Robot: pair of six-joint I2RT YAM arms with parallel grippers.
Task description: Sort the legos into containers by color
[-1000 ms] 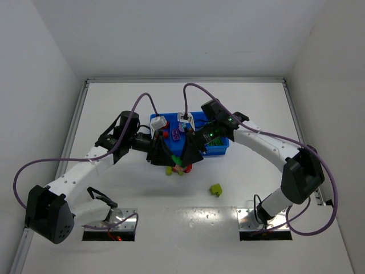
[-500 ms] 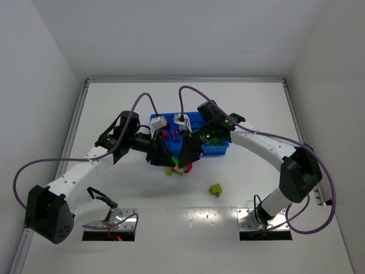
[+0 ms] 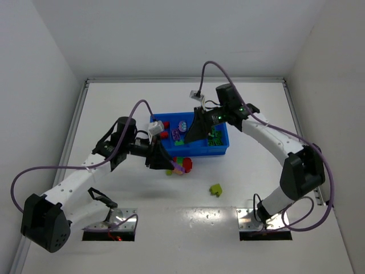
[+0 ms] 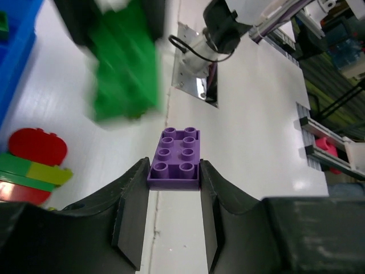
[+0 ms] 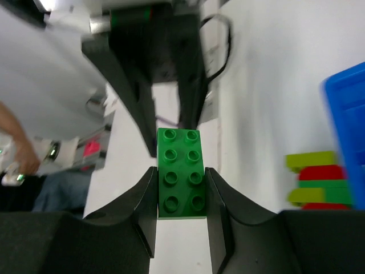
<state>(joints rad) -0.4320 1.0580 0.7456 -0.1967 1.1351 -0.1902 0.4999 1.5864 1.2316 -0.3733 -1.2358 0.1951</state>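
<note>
The blue tray (image 3: 219, 149) holds red (image 3: 165, 135), purple (image 3: 183, 124) and green (image 3: 216, 137) legos in separate compartments. My left gripper (image 3: 169, 162) is just in front of the tray and shut on a purple brick (image 4: 175, 160). My right gripper (image 3: 191, 132) is raised over the tray's middle and shut on a green brick (image 5: 182, 173), which shows blurred in the left wrist view (image 4: 125, 65). A red, green and yellow-green cluster (image 3: 185, 166) lies at the tray's front edge; it shows in both wrist views (image 4: 31, 168) (image 5: 319, 180). A yellow-green brick (image 3: 215, 189) lies alone, nearer me.
White side walls close in the table on the left and right. Purple cables loop from both arms. The arm base plates (image 3: 111, 224) sit at the near edge. The tray's blue wall shows in the wrist views (image 4: 14, 51) (image 5: 348, 131).
The right gripper has pulled away from the left one and risen a little with the green brick. The left gripper has barely moved, holding the purple brick.
</note>
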